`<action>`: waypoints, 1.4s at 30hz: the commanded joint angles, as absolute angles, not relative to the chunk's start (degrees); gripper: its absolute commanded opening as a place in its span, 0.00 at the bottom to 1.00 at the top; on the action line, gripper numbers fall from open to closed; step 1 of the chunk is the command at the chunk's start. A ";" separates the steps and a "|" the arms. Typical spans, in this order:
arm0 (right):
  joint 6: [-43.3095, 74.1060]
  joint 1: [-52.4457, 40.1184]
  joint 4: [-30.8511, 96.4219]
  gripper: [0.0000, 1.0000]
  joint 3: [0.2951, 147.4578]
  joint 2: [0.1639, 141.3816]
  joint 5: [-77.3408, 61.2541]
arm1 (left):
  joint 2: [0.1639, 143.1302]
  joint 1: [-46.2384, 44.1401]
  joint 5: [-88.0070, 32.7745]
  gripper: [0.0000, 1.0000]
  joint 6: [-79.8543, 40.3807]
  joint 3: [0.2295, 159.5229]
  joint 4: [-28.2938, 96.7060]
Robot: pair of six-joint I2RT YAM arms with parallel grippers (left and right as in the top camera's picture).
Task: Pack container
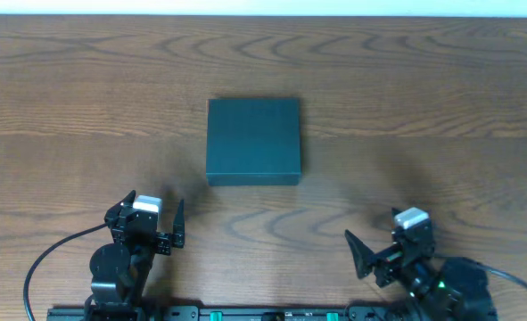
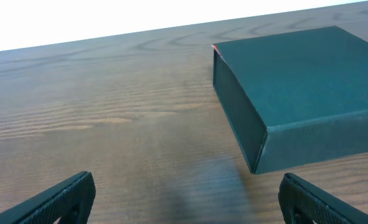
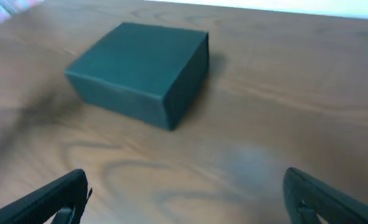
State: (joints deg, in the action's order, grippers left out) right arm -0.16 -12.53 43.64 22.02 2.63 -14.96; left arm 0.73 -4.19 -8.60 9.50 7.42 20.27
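On table point(image 1: 424, 89): one container point(image 1: 253, 141), lid closed | left tool point(image 2: 184, 193) apart, empty | right tool point(image 3: 185, 186) apart, empty

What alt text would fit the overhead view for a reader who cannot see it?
A closed dark green box sits centred on a wooden table. The left gripper and right gripper sit open and empty near the front edge, one each side.

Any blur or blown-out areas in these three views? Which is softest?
Overhead: even light, dark green matte square box fairly crisp, white strip overexposed along the top. Left wrist: box edges sharp, background clipped white. Right wrist: softest, whole frame blurred, worst at left.
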 commanded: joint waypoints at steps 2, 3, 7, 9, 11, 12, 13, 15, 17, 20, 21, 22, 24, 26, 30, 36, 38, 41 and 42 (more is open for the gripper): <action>-7.31 -13.08 39.51 0.99 13.93 0.32 -14.90 | 0.25 -4.16 -8.99 0.95 10.50 6.11 20.27; -7.14 -13.19 38.26 0.99 11.97 0.32 -16.10 | 0.25 -4.14 -8.99 0.95 10.50 6.11 20.27; -7.16 -13.28 37.39 0.99 9.39 0.30 -16.29 | 0.25 -4.16 -8.99 0.95 10.50 6.11 20.27; -7.16 -13.28 37.54 0.99 9.34 0.32 -16.29 | 0.25 -4.14 -8.99 0.95 10.50 6.11 20.27; -7.16 -13.26 37.56 0.99 9.34 0.32 -16.29 | 0.25 -4.16 -8.99 0.95 10.50 6.11 20.29; -7.16 -13.26 37.54 0.99 9.34 0.32 -16.29 | 0.25 -4.16 -8.99 0.95 10.50 6.11 20.27; -7.16 -13.26 37.56 0.99 9.34 0.32 -16.29 | 0.25 -4.16 -8.99 0.95 10.50 6.11 20.29; -7.16 -13.26 37.56 0.99 9.34 0.32 -16.29 | 0.25 -4.16 -8.99 0.95 10.50 6.11 20.27; -7.16 -13.26 37.56 0.99 9.34 0.32 -16.29 | 0.25 -4.16 -8.99 0.95 10.50 6.11 20.27; -7.16 -13.26 37.56 0.99 9.34 0.32 -16.29 | 0.25 -4.16 -8.99 0.95 10.50 6.11 20.29; -7.16 -13.26 37.56 0.99 9.34 0.32 -16.29 | 0.25 -4.14 -8.99 0.95 10.50 6.11 20.27; -7.16 -13.26 37.56 0.99 9.34 0.32 -16.29 | 0.25 -4.16 -8.99 0.95 10.50 6.11 20.27; -7.16 -13.26 37.56 0.99 9.34 0.32 -16.29 | 0.25 -4.16 -8.99 0.95 10.50 6.11 20.27; -7.16 -13.26 37.56 0.99 9.34 0.32 -16.29 | 0.25 -4.16 -8.99 0.95 10.50 6.11 20.27; -7.16 -13.26 37.56 0.99 9.34 0.32 -16.29 | 0.25 -4.16 -8.99 0.95 10.50 6.11 20.29; -7.16 -13.26 37.56 0.99 9.34 0.32 -16.29 | 0.25 -4.16 -8.99 0.95 10.50 6.11 20.27; -7.16 -13.26 37.56 0.99 9.34 0.32 -16.29 | 0.25 -4.14 -8.99 0.95 10.50 6.11 20.29; -7.16 -13.26 37.56 0.99 9.34 0.32 -16.29 | 0.25 -4.16 -8.99 0.95 10.50 6.11 20.29; -7.16 -13.26 37.56 0.99 9.34 0.32 -16.29 | 0.25 -4.14 -8.99 0.95 10.50 6.11 20.27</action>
